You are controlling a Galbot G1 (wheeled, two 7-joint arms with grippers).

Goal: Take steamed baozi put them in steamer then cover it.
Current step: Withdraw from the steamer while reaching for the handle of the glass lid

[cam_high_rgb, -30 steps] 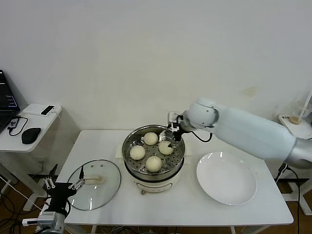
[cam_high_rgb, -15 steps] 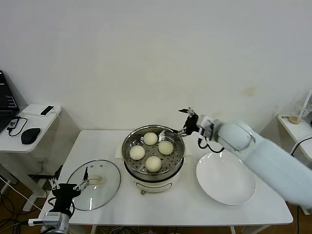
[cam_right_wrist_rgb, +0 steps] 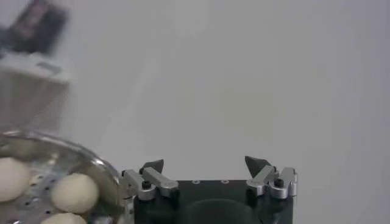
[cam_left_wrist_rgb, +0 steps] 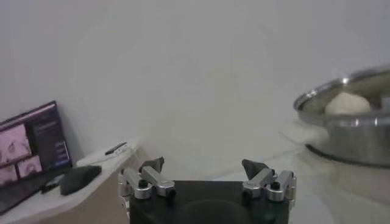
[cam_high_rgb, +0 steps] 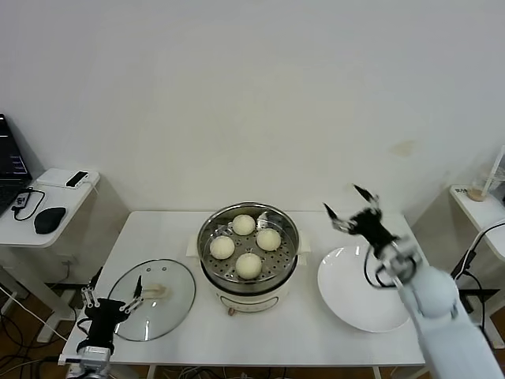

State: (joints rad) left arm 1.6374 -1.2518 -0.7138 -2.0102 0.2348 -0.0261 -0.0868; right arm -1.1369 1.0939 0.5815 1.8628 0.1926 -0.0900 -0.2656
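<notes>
**Buns in, lid still off**

All 4 buns (cam_high_rgb: 248, 243) sit on the holed tray inside the steamer (cam_high_rgb: 249, 278), which stands mid-table. By my reckoning that part is finished, and only the covering is left. The glass lid (cam_high_rgb: 162, 294) lies flat on the table (cam_high_rgb: 316, 339) to the steamer's left, untouched. The left gripper (cam_high_rgb: 110, 301) hovers at the table's front-left corner just beside the lid, fingers spread and empty. The right gripper (cam_high_rgb: 352, 208) hangs above the empty white plate (cam_high_rgb: 363, 304), fingers also spread wide, holding nothing. A plain white wall backs the table; a side desk (cam_high_rgb: 31, 225) with a laptop (cam_high_rgb: 9, 170) and mouse (cam_high_rgb: 50, 219) stands off left.
</notes>
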